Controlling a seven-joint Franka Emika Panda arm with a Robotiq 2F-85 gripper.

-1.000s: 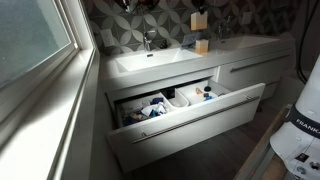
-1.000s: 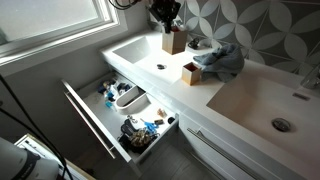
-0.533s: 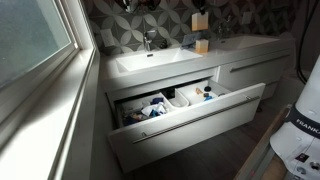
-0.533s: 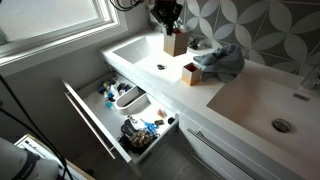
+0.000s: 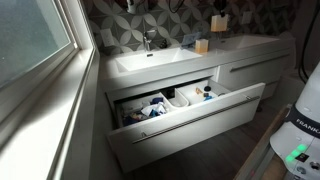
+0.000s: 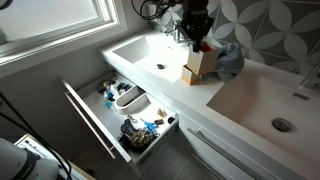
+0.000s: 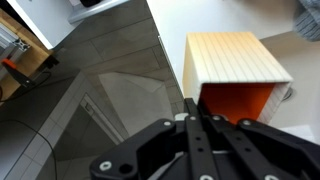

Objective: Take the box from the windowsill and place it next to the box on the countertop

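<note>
My gripper [image 6: 197, 36] is shut on a tan box [image 6: 206, 58] and holds it just above the white countertop [image 6: 232, 86], between the two basins. A second tan box [image 6: 189, 73] stands on the countertop right beside the held one, and the two overlap in this exterior view. In an exterior view the held box [image 5: 218, 22] hangs to the right of and above the countertop box [image 5: 202, 45]. In the wrist view my fingers [image 7: 192, 118] pinch the near edge of a box with a ribbed cream face and an orange face [image 7: 236, 66].
A grey cloth [image 6: 230, 60] lies behind the boxes. Basins [image 6: 150, 55] [image 6: 262, 108] flank the spot, with a faucet [image 5: 148, 40] at the back. A full drawer [image 6: 125, 112] stands open below. The windowsill [image 5: 50, 115] runs beside the vanity.
My gripper has carried the box sideways along the counter, away from the window, and lowered it close beside the countertop box.
</note>
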